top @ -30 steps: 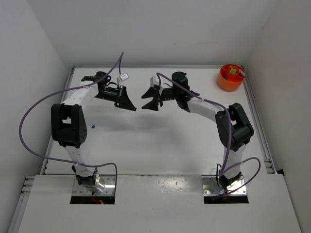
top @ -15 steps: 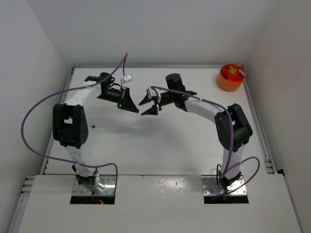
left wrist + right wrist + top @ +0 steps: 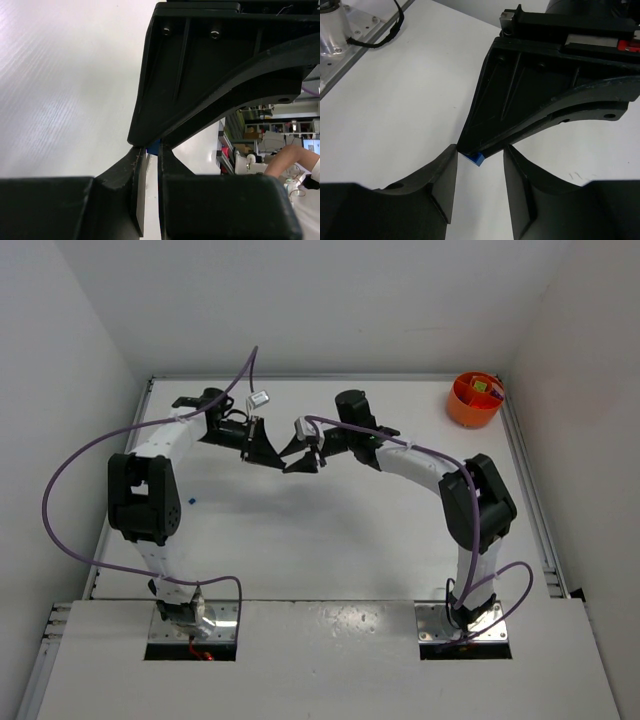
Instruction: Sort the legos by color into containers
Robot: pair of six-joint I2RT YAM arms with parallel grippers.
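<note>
Left gripper (image 3: 470,149) is clamping a blue lego (image 3: 475,159) right at its fingertips, pads pressed together on it, and only a corner of the brick is poking out. In the left wrist view the same brick is showing as a small blue sliver in the narrow slot between the two black fingers. Right gripper (image 3: 293,462) is facing it tip to tip above the middle of the table (image 3: 330,540). Its fingers (image 3: 437,185) are standing apart, one on each side of the brick, with a gap on both sides, so they are not gripping it. Both arms are reaching in from opposite sides and the two grippers are almost touching over the far-centre area. The orange tub (image 3: 462,410) is sitting in the far right corner of the table, close to the right wall and well apart from both grippers. Inside it a yellow piece (image 3: 480,387) is lying toward the far side, and beside that a small darker bit is showing near the right rim, too small to tell its colour. Which compartment each is in, I cannot tell from above. A loose blue lego (image 3: 192,503) is lying on the table on the left side, just beside the left arm's elbow and well away from the tub.
</note>
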